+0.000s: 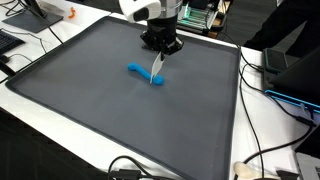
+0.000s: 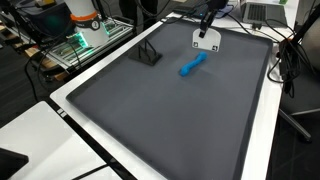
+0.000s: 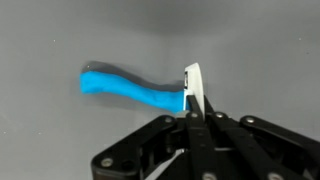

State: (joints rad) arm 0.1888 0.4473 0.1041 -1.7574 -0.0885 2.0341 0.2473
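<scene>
My gripper (image 1: 160,50) is shut on a flat white piece (image 1: 156,72) and holds it upright over the far part of a dark grey mat (image 1: 110,120). A blue, slightly curved handle-like object (image 1: 138,70) lies flat on the mat right beside the white piece's lower end. Whether they touch I cannot tell. In an exterior view the white piece (image 2: 207,41) hangs under the gripper (image 2: 207,28), with the blue object (image 2: 192,65) just in front of it. In the wrist view the fingers (image 3: 192,112) pinch the white piece (image 3: 192,85), seen edge-on, with the blue object (image 3: 125,88) lying to its left.
A small black stand (image 2: 150,54) sits on the mat near its far edge. The mat (image 2: 170,120) has a dark rim. Around it are cables (image 1: 262,160), a laptop (image 2: 262,12), and a slotted metal platform lit by green light (image 2: 85,40).
</scene>
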